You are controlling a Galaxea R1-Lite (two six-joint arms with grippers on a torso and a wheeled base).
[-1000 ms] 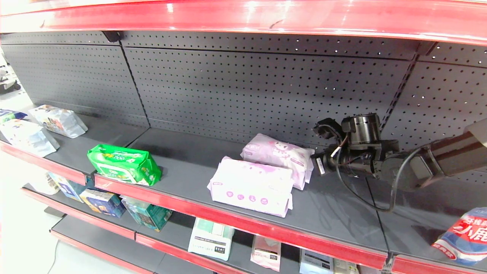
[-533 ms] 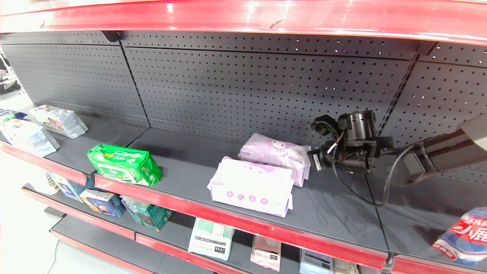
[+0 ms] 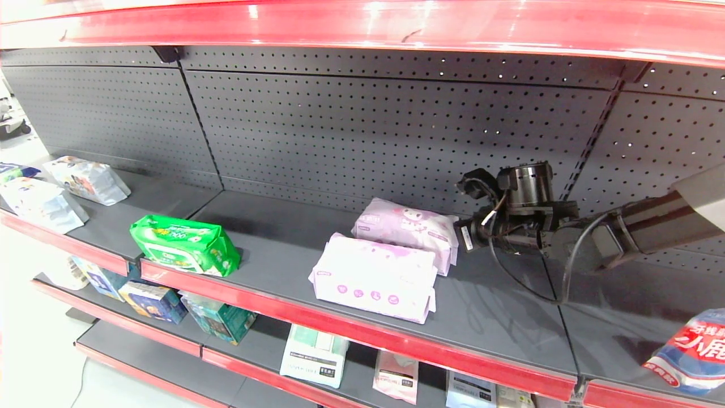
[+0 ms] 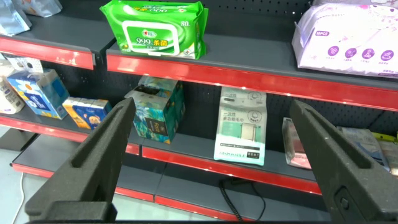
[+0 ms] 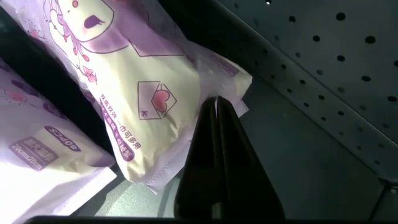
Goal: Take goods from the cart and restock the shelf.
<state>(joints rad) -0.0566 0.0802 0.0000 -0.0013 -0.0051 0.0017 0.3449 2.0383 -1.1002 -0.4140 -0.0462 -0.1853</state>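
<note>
My right hand (image 5: pixel 216 104), pressed together, noses against the rear pink pack (image 3: pixel 405 229) on the shelf (image 3: pixel 498 317). Soft, light, slippery film, I reckon: I'd grip across its plump middle, not the seam. Left hand (image 4: pixel 211 109) spread.

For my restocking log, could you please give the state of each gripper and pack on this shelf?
right gripper, shut, tips against rear pink pack
left gripper, open, empty
rear pink pack, lying flat
front pink pack, lying flat
green pack, lying flat
</note>
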